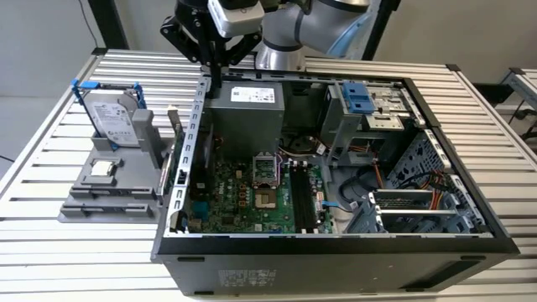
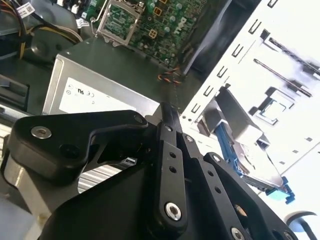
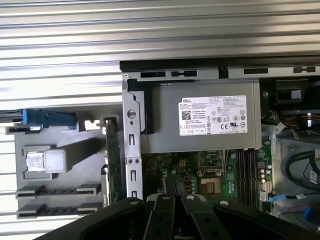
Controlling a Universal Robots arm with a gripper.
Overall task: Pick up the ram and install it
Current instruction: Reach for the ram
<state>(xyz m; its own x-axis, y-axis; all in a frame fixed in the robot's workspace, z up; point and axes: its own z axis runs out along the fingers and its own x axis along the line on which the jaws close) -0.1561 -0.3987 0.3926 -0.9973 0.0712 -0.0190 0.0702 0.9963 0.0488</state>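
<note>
Exterior view: the arm reaches down from above. Its gripper (image 1: 215,85) points straight down over the computer case (image 1: 198,119), at its far corner beside the power supply (image 1: 248,116). The ram (image 1: 177,151) stands on edge in the grey holder (image 1: 100,211), just outside the case wall and well apart from the gripper.

Second wrist view: the 2 fingers (image 2: 167,130) are pressed together on nothing.

First wrist view: the ram stands beside the wall, untouched.

Ram (image 3: 113,160) on edge in holder (image 3: 80,150), between hard drive (image 1: 113,123) and case (image 1: 336,258)
</note>
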